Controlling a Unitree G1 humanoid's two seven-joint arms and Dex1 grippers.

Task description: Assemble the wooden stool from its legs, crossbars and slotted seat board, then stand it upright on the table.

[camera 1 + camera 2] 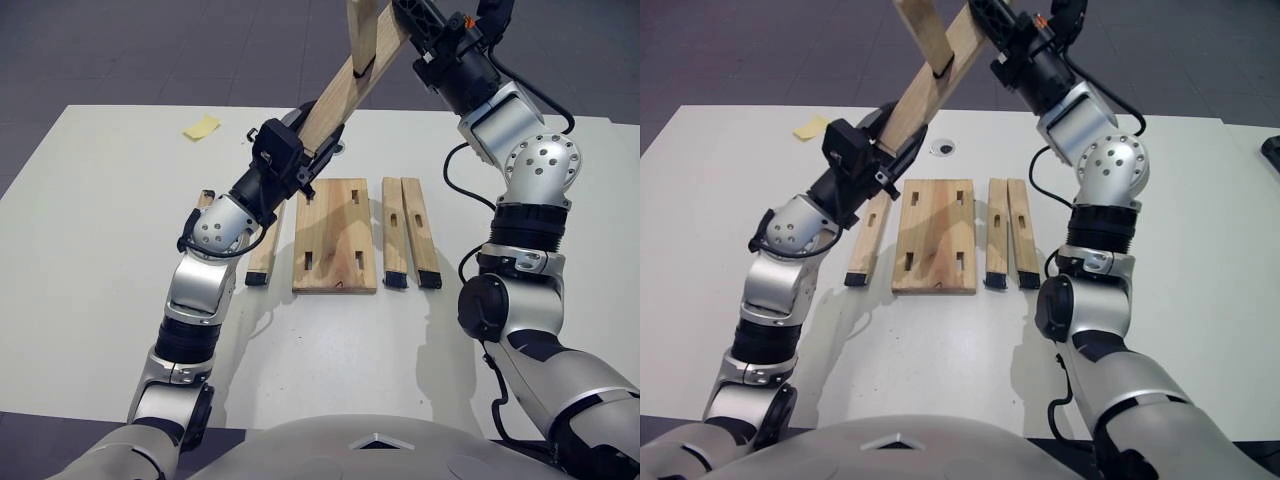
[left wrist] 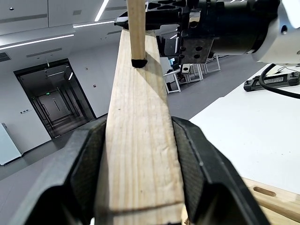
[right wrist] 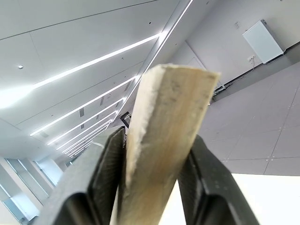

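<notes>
— How many boards?
— One flat pale wooden seat board with four slots [image 1: 336,236].
— And slats?
— Three slotted wooden slats with black end caps [image 1: 265,250] [image 1: 394,232] [image 1: 420,232] on the white table [image 1: 100,250]. Two pieces are raised: one broad slotted wooden plank [image 1: 345,90], one thinner wooden bar [image 1: 365,30].
— Anything else?
— One yellow sticky note [image 1: 202,127].

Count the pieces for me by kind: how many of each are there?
Bars on table: 3
Bars held up: 2
Seat board: 1
Yellow note: 1
Total: 7
A sliver left of them may be another bar.
</notes>
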